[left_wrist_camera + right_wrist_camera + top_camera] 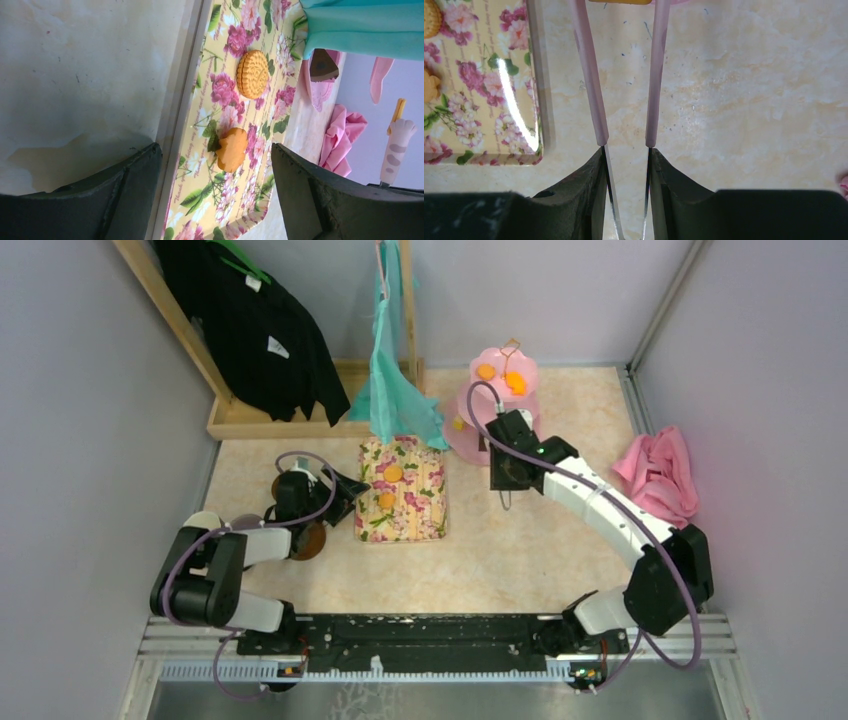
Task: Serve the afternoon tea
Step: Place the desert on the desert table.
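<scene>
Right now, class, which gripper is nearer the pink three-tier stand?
Right. The right gripper, fingers shut on tongs, sits just on the near side of the pink three-tier stand; the left gripper, open, is across the floral tray from it.

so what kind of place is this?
Probably a lab test booth, not a real tea room: plain grey walls boxing in the table, a wooden clothes rack at the back, floral tray and pink three-tier stand as props.
</scene>
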You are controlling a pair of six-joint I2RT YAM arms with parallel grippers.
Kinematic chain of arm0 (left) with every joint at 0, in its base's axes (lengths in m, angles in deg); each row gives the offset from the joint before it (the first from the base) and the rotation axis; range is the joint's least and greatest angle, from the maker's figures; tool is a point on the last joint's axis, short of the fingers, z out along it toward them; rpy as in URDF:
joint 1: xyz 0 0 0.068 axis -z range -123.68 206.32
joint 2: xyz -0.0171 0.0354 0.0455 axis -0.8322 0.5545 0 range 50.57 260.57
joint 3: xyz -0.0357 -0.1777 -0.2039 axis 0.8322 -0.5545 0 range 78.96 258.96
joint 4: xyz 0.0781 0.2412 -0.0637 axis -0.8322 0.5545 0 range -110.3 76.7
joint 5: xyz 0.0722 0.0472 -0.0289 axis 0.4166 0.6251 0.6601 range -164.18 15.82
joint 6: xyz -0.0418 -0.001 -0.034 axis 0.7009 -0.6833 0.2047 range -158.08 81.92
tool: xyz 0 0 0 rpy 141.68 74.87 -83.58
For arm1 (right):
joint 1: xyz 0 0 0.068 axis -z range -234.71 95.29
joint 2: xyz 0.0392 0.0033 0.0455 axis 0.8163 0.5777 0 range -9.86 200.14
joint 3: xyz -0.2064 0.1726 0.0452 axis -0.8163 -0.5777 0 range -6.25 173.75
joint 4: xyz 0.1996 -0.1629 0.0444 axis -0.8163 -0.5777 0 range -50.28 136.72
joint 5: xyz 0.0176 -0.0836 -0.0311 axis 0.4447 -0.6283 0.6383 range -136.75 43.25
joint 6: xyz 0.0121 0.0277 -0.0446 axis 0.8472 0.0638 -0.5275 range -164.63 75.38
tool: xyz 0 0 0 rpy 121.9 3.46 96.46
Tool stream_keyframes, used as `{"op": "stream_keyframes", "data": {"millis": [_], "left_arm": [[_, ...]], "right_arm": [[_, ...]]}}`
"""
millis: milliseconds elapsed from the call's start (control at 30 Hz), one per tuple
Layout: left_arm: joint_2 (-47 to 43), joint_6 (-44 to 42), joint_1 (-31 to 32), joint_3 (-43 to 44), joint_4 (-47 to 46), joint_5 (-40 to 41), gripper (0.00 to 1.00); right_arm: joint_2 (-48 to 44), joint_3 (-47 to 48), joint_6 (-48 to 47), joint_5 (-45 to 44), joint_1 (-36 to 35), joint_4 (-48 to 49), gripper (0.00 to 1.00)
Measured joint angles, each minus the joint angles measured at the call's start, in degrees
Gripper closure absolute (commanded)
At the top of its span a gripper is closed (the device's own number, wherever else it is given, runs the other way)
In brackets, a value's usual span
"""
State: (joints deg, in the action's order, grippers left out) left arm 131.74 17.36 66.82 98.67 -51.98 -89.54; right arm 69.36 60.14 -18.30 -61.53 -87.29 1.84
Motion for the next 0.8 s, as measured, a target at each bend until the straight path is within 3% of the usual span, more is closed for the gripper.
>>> {"op": "stream_keyframes", "data": {"millis": [500,800], "left_arm": [[0.5,0.1,0.0,0.0,-0.9,-0.7,0.14],[0.5,0.1,0.0,0.0,-0.9,-0.7,0.14]], "right_arm": [[0.4,0.2,-2.6,1.4,8.0,2.1,0.91],[5.5,4.2,-4.2,2.1,10.8,3.5,0.91]]}}
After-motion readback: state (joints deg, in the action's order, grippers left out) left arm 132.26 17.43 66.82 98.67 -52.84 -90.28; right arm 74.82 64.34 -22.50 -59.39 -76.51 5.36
